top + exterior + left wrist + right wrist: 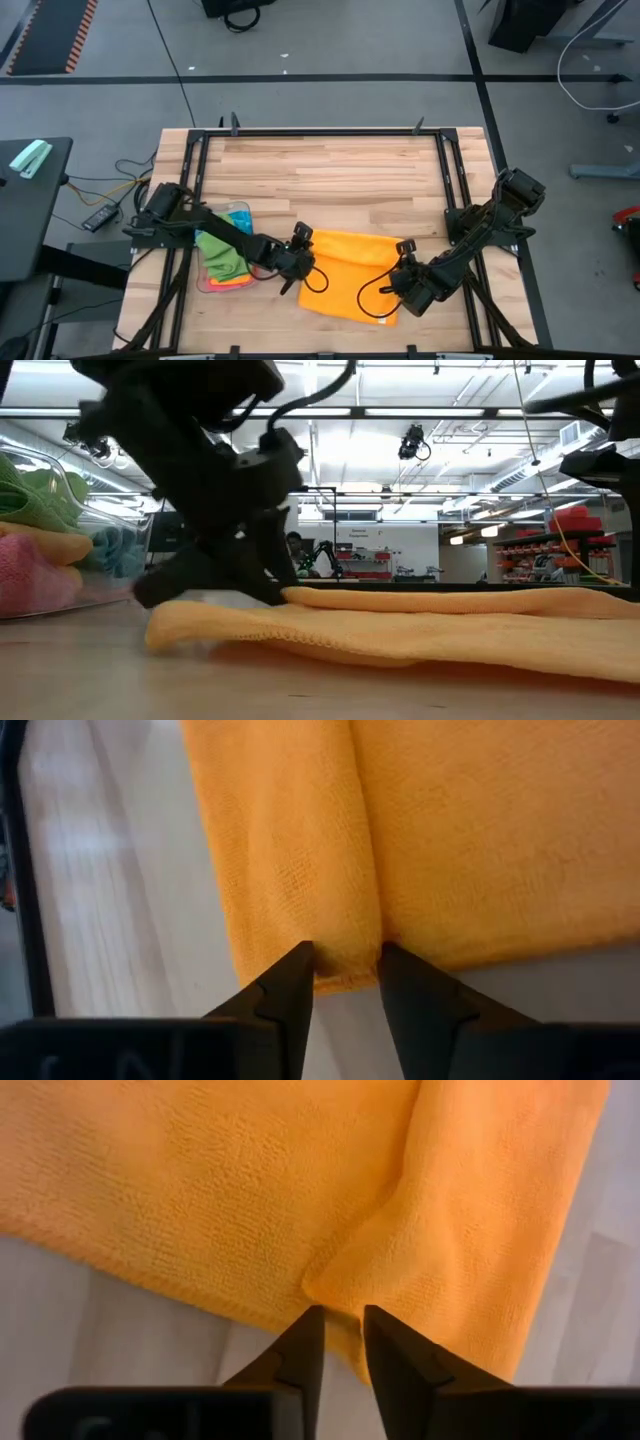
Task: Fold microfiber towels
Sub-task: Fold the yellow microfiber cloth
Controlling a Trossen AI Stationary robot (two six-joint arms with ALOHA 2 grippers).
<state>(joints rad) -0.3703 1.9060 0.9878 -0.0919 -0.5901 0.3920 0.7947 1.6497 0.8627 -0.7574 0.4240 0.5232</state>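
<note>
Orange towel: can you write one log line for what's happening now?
orange towel: half-folded on table | left gripper: closing on its edge | right gripper: closing on its edge

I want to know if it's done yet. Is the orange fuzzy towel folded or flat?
Partly folded. The orange microfiber towel has one layer lapped over another, with a fold ridge showing.

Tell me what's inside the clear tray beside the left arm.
The clear tray holds bunched towels: green towel on top, sky blue towel behind it, pink and orange edges below. The left arm covers part of the pile, so a count isn't possible.
</note>
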